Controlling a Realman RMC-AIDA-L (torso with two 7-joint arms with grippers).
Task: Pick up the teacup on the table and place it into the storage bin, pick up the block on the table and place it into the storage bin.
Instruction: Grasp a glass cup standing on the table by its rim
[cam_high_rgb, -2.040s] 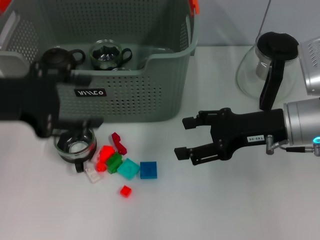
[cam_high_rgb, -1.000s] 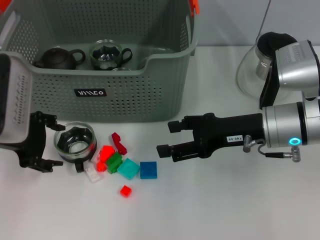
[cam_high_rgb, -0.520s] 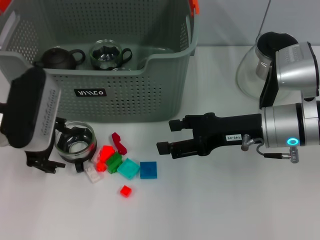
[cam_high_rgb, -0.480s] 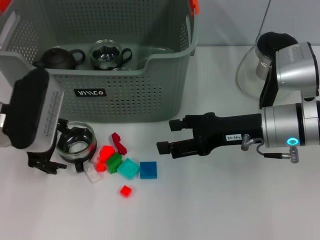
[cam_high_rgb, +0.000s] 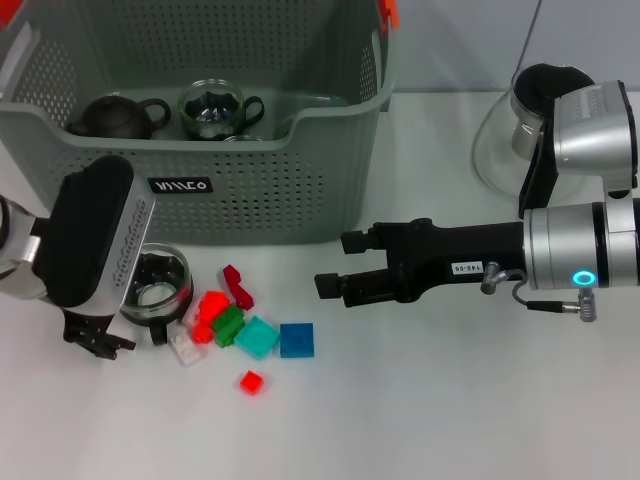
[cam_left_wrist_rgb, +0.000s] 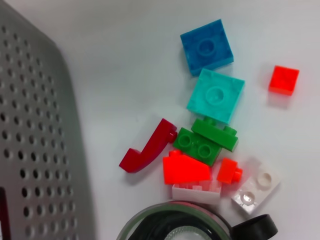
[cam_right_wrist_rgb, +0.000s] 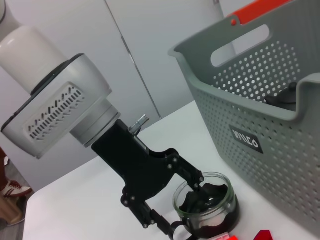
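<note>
Head view high overhead, wrist views low, sharing teacup (cam_high_rgb: 152, 287)

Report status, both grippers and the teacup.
Left gripper open, one finger inside teacup. Right gripper open, above table beside blocks. Bin path unobstructed.

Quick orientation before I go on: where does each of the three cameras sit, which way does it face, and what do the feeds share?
Head view: on the robot's head, looking forward and down at the table; shows the left gripper at the glass teacup, the right gripper, the storage bin.
Left wrist view: on the left arm, facing down at the blocks; none of the arm's own parts show.
Right wrist view: on the right arm, facing across the table at the left gripper; its own fingers do not show.
Shared: all three show the teacup and bin.
</note>
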